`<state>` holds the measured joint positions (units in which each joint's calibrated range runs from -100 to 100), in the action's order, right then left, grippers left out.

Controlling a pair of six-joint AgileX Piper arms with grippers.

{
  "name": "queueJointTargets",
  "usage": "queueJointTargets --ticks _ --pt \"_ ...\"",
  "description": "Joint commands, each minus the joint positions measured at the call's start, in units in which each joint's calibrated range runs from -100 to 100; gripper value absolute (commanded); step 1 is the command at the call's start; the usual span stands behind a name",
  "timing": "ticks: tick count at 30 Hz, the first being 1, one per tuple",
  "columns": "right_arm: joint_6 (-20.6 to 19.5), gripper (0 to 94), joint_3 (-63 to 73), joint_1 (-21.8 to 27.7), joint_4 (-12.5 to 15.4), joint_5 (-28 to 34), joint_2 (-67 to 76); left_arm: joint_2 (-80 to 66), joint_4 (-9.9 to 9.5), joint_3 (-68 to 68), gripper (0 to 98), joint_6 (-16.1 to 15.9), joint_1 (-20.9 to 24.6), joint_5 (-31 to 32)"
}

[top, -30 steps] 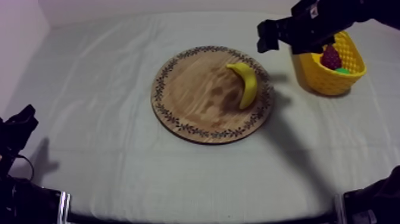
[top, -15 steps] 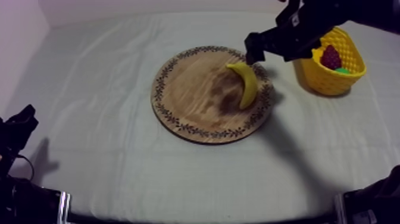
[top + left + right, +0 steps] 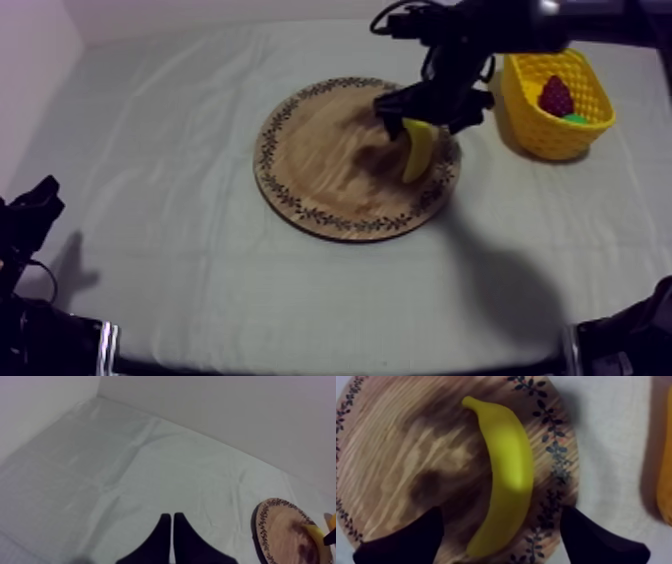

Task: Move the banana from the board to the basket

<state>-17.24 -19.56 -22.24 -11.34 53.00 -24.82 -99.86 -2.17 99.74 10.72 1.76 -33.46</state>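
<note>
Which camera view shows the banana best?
The right wrist view: the banana lies whole on the board, between the open fingers. In the top view the right gripper hides its upper end. The left wrist view catches a small part.

Banana [image 3: 508, 471] yellow, basket [image 3: 532, 132] yellow, board [image 3: 320, 160] brown-grained with a dark leaf-patterned rim — cloth [image 3: 180, 200] grey-white.

Left tool [image 3: 171, 518]: fingers together in a narrow wedge, well apart from wooden board [image 3: 280, 532].
Banana [image 3: 314, 532]: on board.
Counter [image 3: 125, 466]: cloth-covered.
</note>
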Motion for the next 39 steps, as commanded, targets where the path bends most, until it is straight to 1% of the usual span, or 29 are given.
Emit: queueJointTargets --ticks 1,3,4,9,14,16,18,22,28,33,39 --pt "-0.43 69.6 0.77 -0.05 -0.27 0.69 -3.47 0.03 0.0 0.04 0.1 0.0 0.01 -0.01" --pt "-0.59 59.8 1.29 -0.02 -0.43 0.68 -4.55 0.03 0.0 0.04 0.1 0.0 0.01 -0.01" --pt "-0.52 56.5 1.65 0.06 -0.4 0.81 -5.04 0.03 0.0 0.04 0.1 0.0 0.01 -0.01" --pt "0.49 45.9 4.94 0.73 0.42 2.47 -8.42 0.03 0.0 0.04 0.1 0.0 0.01 -0.01" --pt "1.92 26.4 7.02 1.37 1.45 3.04 -10.04 0.03 0.0 0.04 0.1 0.0 0.01 -0.01" --pt "1.94 21.9 7.28 1.45 1.44 3.13 -9.98 0.03 0.0 0.04 0.1 0.02 0.01 -0.01" --pt "1.76 20.5 7.2 1.34 1.24 3.39 -9.47 0.03 0.0 0.04 0.1 0.02 0.01 -0.01" --pt "1.56 25.2 5.59 1.13 0.85 4.24 -5.72 0.03 0.0 0.04 0.1 0.01 0.01 -0.01" --pt "4.03 26.3 2.25 2.49 1.53 7.13 6.02 0.03 0.0 0.04 0.1 0.01 0.01 -0.01" --pt "7.4 25.8 0.1 5.6 1.85 10.88 16.13 0.03 0.0 0.04 0.1 0.0 0.01 -0.01" --pt "11.86 25.0 -1.13 11.87 2.34 13.25 23.57 0.03 0.0 0.04 0.1 0.0 0.01 -0.01"
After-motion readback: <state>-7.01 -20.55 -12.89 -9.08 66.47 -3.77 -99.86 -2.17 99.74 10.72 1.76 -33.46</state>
